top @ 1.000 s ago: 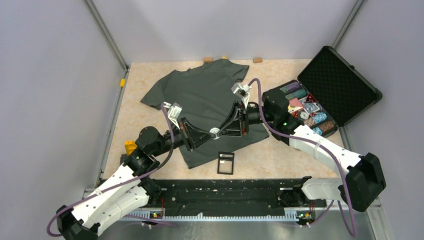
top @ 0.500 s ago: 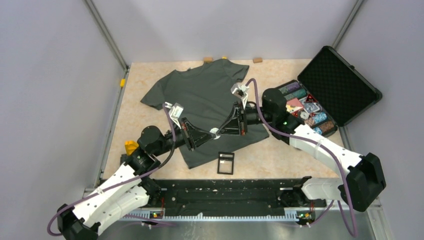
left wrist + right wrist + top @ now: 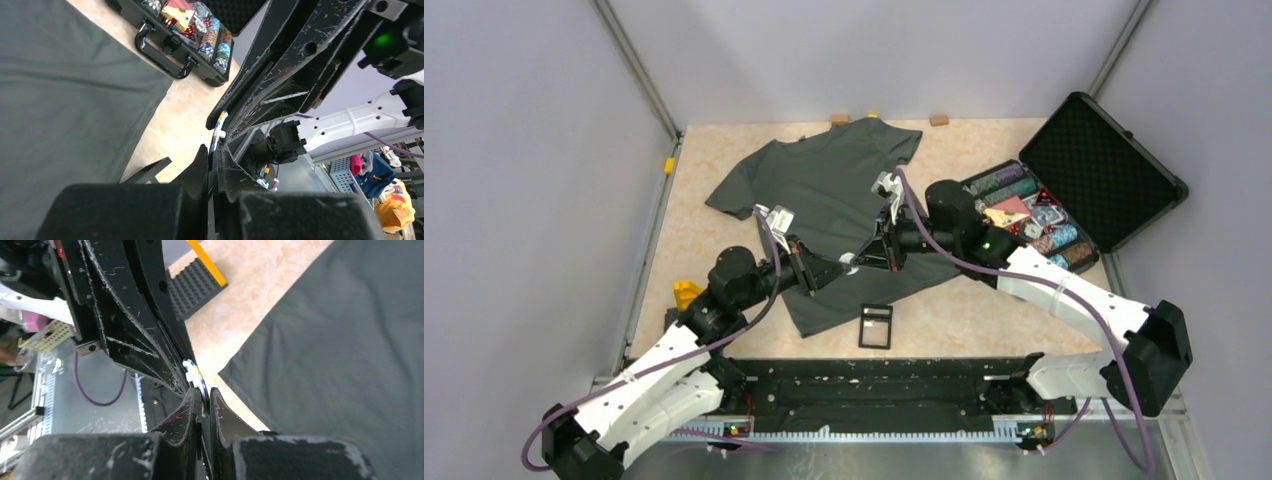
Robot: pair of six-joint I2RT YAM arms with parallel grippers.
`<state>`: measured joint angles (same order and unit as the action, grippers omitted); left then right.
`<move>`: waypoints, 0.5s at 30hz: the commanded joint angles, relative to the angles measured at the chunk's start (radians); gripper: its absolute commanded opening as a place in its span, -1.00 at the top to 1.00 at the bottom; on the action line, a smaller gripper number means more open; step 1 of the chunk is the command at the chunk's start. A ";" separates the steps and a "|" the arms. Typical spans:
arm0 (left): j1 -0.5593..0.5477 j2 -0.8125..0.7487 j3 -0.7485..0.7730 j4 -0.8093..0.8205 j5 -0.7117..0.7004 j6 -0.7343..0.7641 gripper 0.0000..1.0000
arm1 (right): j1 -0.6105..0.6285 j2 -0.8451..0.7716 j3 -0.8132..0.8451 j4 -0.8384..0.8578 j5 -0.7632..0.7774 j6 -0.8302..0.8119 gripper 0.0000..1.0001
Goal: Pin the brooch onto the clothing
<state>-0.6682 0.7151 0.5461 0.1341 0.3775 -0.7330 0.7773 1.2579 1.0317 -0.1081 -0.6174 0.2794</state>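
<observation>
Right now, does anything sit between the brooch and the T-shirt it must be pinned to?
Nothing visible does. The brooch is pinched between the left gripper and right gripper, held over the lower part of the T-shirt, with only bare fabric beneath.

No words, numbers or brand names can be read in any of the views. Small coloured marks are seen on the poker chips [image 3: 1064, 240] in the black case [image 3: 1104, 165], but they are too tiny to be read.
</observation>
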 commanded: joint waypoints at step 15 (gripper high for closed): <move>0.012 -0.027 0.076 -0.042 0.052 0.032 1.00 | 0.024 -0.210 -0.038 0.045 0.237 -0.093 0.16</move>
<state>-0.6685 0.7033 0.5648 0.0887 0.3836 -0.7189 0.8124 1.1709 1.0138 -0.1543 -0.4335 0.2050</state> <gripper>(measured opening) 0.020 0.367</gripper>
